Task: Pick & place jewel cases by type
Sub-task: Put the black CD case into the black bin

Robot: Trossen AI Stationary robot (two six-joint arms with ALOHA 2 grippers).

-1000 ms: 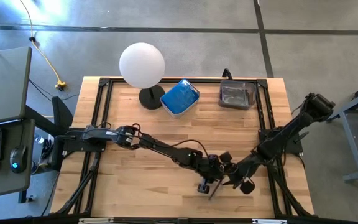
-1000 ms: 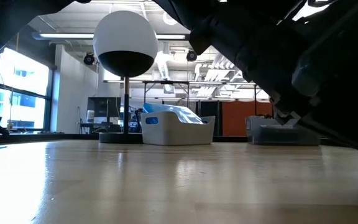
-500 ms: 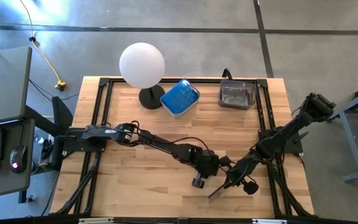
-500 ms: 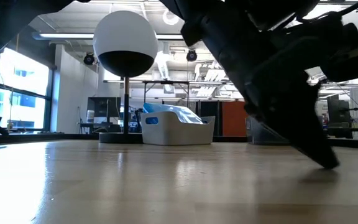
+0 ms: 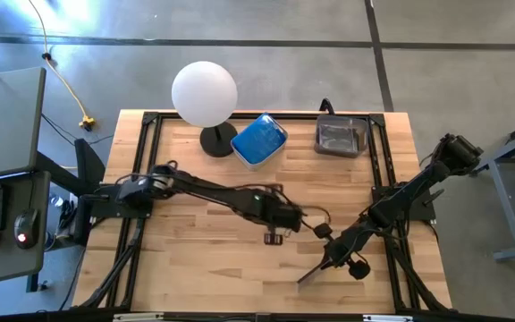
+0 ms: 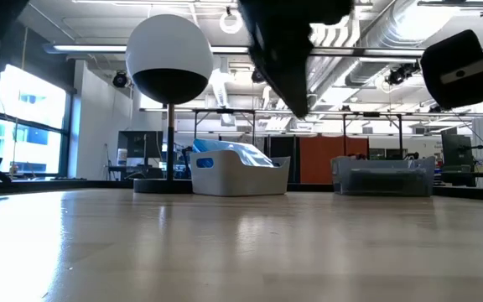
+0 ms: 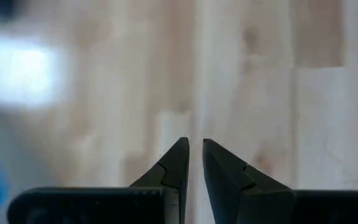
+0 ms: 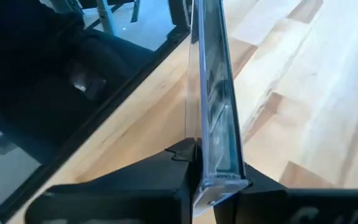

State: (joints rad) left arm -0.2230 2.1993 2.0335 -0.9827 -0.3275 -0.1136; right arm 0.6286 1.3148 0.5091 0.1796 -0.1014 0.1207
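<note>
A clear jewel case (image 5: 312,272) stands on edge near the table's near right, and my right gripper (image 5: 333,256) is shut on it. The right wrist view shows the case (image 8: 211,74) edge-on between the fingers. My left gripper (image 5: 275,236) hangs above the middle of the table, to the left of the case. Its fingers (image 7: 194,149) are shut with nothing between them and point down at bare wood. A white tub (image 5: 258,139) of blue cases and a clear tub (image 5: 341,136) of clear cases stand on the table at the far side. My right gripper pinches the clear case's two flat faces between its two fingers, at the case's near edge (image 8: 220,178). The fingers (image 8: 178,154) slant down from the table's far right and lie along the case. The case stands on edge. I cannot tell whether it touches the table.
A lamp with a white globe (image 5: 205,93) stands at the far left beside the blue tub. A black frame rail (image 8: 73,106) runs along the table edge close to the held case. Bare wood (image 5: 195,259) lies across the near left.
My left gripper has drawn away from the clear case. It has risen and gone toward the table's far left, tipping to point more steeply down. The case has stayed on edge at my right gripper, which has kept its place.
</note>
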